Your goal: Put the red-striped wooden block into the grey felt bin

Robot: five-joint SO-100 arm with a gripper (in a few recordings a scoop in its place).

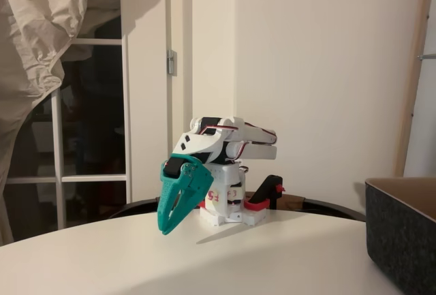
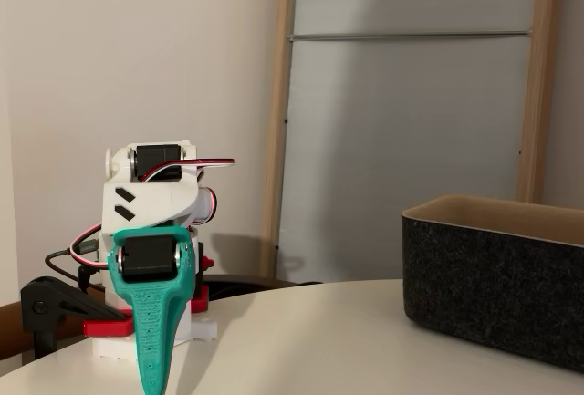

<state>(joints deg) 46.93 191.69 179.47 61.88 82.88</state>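
Teal fingers [image 1: 167, 229] pressed together, empty, tips angled down just above white worktop [image 1: 204, 261], arm folded, bin [image 2: 497, 276] well apart at right.

The light is soft and a bit dim. The arm [image 1: 225, 165] drops a shadow on the table [image 1: 204, 261]. Both pictures look sharp.

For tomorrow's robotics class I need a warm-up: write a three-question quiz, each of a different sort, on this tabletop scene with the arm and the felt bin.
1. True or false: the teal hand is raised high above the arm's base.
2. Multiple choice: in a fixed view the grey felt bin stands A) left of the arm, B) right of the arm, C) behind the arm.
3. Fill in: the hand's tip points ____ toward the white table.

Key: 1 false, it hangs low near the table; 2 B; 3 down.
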